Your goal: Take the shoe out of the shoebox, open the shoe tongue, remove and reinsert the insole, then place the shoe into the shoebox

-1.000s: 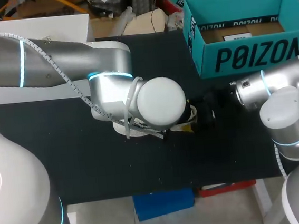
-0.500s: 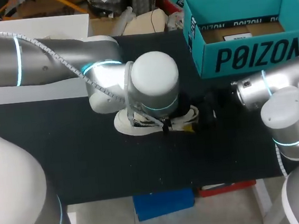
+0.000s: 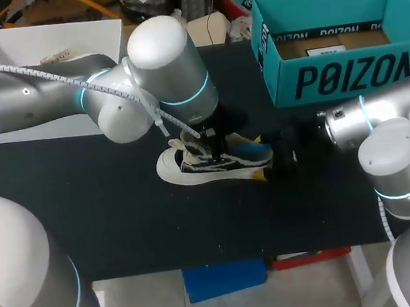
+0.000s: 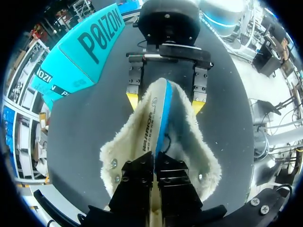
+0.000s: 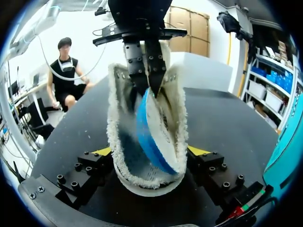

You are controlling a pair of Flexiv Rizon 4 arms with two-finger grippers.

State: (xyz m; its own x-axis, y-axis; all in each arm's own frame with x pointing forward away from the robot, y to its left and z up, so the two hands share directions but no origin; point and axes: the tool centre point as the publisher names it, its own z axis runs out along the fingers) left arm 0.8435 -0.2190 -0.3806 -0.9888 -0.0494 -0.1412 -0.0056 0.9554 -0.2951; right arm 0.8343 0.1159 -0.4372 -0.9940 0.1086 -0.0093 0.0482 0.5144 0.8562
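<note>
Head view shows you the shoe lying on the table, the box at its 2 o'clock, the right gripper clamped on its heel from 3 o'clock, and the left gripper, fingers closed, pinching the blue-edged insole tilted up out of its opening.

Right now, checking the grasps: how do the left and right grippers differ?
The left gripper pinches the insole, closed narrow; the right gripper clamps the shoe at its heel, spread wide. The left points down from above; the right comes in at a slant. Both are shut.
</note>
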